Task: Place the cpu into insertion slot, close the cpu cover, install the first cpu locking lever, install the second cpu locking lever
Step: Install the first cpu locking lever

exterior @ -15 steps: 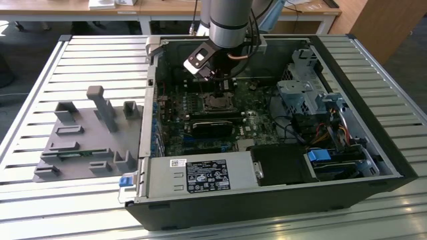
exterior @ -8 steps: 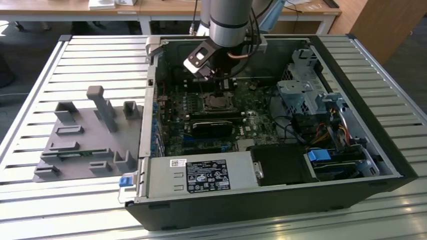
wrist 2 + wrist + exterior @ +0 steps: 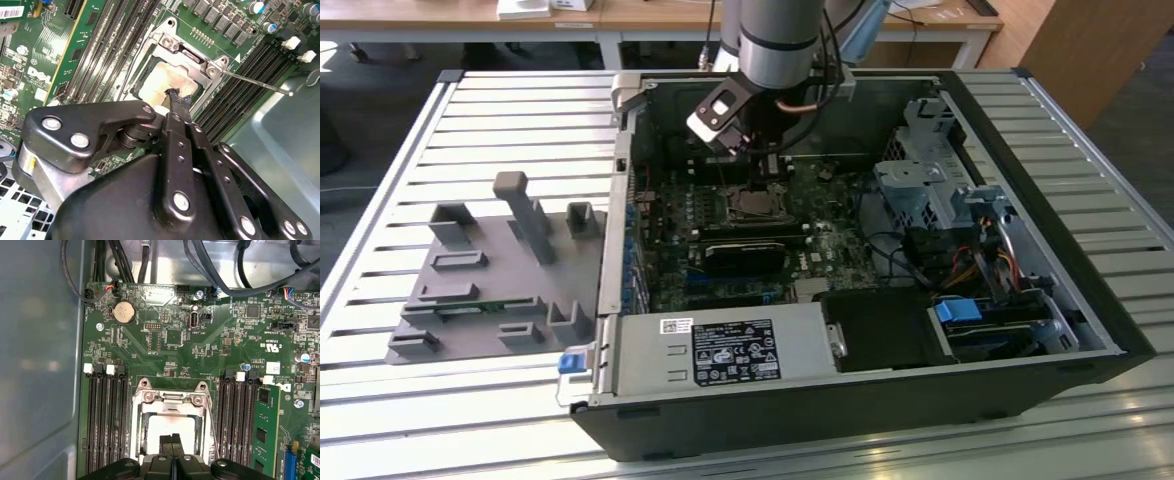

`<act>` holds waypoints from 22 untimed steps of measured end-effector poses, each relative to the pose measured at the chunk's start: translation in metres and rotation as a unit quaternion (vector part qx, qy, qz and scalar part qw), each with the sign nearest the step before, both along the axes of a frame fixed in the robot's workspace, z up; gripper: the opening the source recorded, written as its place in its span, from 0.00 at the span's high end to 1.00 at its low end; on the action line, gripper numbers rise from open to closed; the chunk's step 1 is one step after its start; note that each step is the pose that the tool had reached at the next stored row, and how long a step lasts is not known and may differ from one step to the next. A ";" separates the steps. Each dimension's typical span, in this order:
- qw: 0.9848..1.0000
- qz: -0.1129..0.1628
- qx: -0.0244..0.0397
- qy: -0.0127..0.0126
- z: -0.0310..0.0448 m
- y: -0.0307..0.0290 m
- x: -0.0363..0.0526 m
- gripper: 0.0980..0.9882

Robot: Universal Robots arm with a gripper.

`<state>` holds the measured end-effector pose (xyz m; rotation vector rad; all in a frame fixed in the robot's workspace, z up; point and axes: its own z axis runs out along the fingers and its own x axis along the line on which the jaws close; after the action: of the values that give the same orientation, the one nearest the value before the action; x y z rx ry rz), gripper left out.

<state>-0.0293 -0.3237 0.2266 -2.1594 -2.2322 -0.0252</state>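
The cpu (image 3: 167,427), a pale tan square, lies in the insertion slot (image 3: 750,206) on the green motherboard. The silver cpu cover (image 3: 172,401) lies down around it, and its window frames the chip (image 3: 160,82). My gripper (image 3: 171,441) hangs just above the chip's face, shut with its black fingertips (image 3: 176,97) pressed together and nothing between them. A thin silver locking lever (image 3: 257,84) sticks out sideways from the cover's corner, lifted off the board. In the exterior view my gripper (image 3: 767,178) reaches down into the open computer case over the socket.
Black memory slots (image 3: 105,420) flank the socket on both sides. A coin battery (image 3: 123,313) and black cables (image 3: 235,275) lie beyond it. The power supply (image 3: 720,352) and drive cage (image 3: 921,180) crowd the case. A grey fixture plate (image 3: 487,290) lies at the exterior view's left.
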 end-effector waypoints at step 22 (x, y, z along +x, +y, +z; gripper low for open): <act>1.000 0.000 -0.015 0.000 0.0168 0.0010 0.0000 0.99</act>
<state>-0.0293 -0.3227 0.2434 -2.1745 -2.2472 0.0091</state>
